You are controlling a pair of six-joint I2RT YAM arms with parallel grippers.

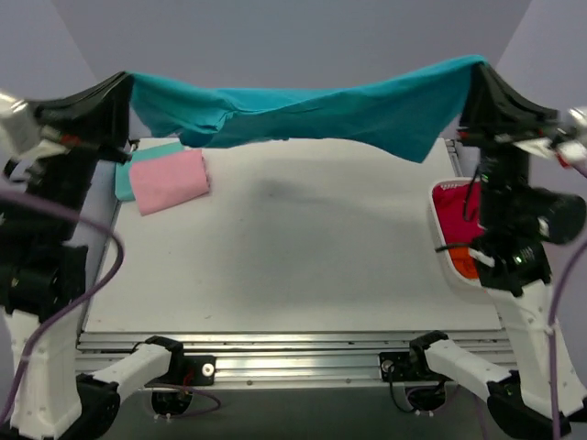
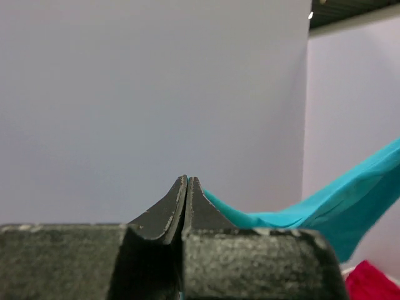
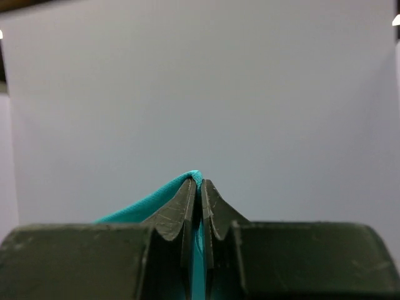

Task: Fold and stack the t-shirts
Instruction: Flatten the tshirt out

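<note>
1. The left gripper (image 1: 117, 92) is gripping one end of the teal t-shirt (image 1: 312, 115). In the left wrist view its fingertips (image 2: 170, 209) are pressing together, with teal cloth running out from between them to the right.
2. The right gripper (image 1: 479, 78) is clamping the opposite end. In the right wrist view a ridge of teal cloth is showing above its closed tips.
3. The teal t-shirt is hanging in the air, stretched between the two grippers across the far side of the table (image 1: 293, 275). It is sagging at the middle and bunching along its lower edge. Its lowest fold is clear of the table.
4. The pink t-shirt (image 1: 170, 181) is lying folded on the pale aqua t-shirt (image 1: 122, 180) at the far left, forming the stack.
5. The crimson t-shirt (image 1: 459, 213) and the orange t-shirt (image 1: 464, 267) are waiting in the white basket (image 1: 440, 240) at the right edge.
6. Judgement: the arms are spreading the third shirt before folding it. Two shirts are done and two are untouched.
7. Judgement: the next move calls for both arms to lower together, keeping the cloth taut. It should land flat near the middle of the table, apart from the stack and the basket.
</note>
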